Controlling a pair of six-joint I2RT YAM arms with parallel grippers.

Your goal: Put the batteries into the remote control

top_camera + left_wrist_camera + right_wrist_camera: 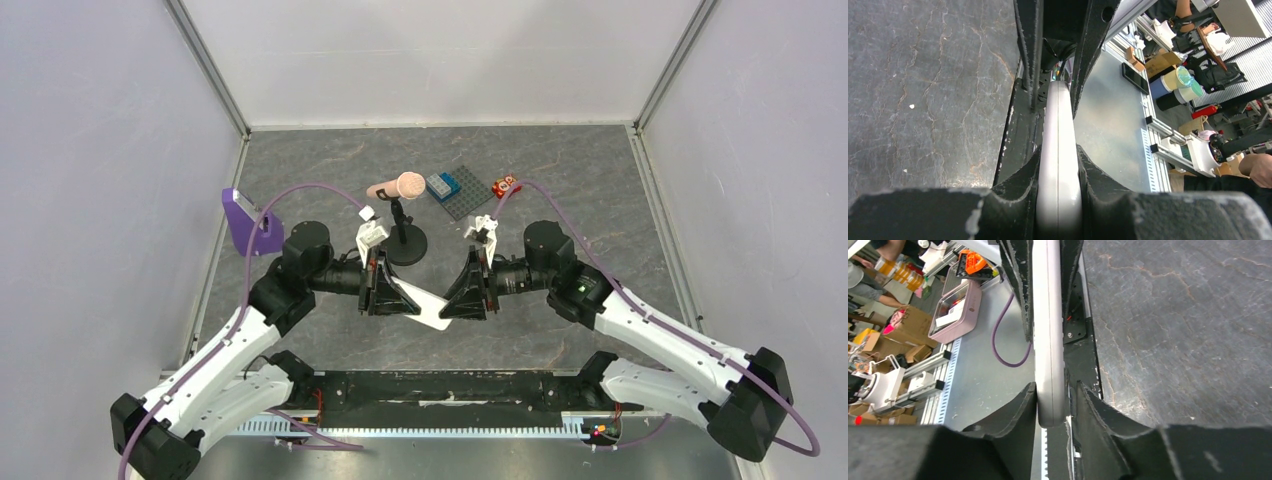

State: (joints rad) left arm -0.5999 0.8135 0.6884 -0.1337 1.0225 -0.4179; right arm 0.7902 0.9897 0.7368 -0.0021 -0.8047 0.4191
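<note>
With the left hand (398, 298) pinched shut on the left end of the remote control (424, 306) and the right hand (455, 300) just closing on its right end, holds that white handset between them at the near middle of the tabletop (330, 150). Just beyond, shows a black stand (405, 245) carrying a pink cylinder (400, 186); farther still, a grey studded plate (465, 197) with a blue block (440, 184) on it, a red block (503, 185) just right, a purple piece (245, 222) far left.
</note>
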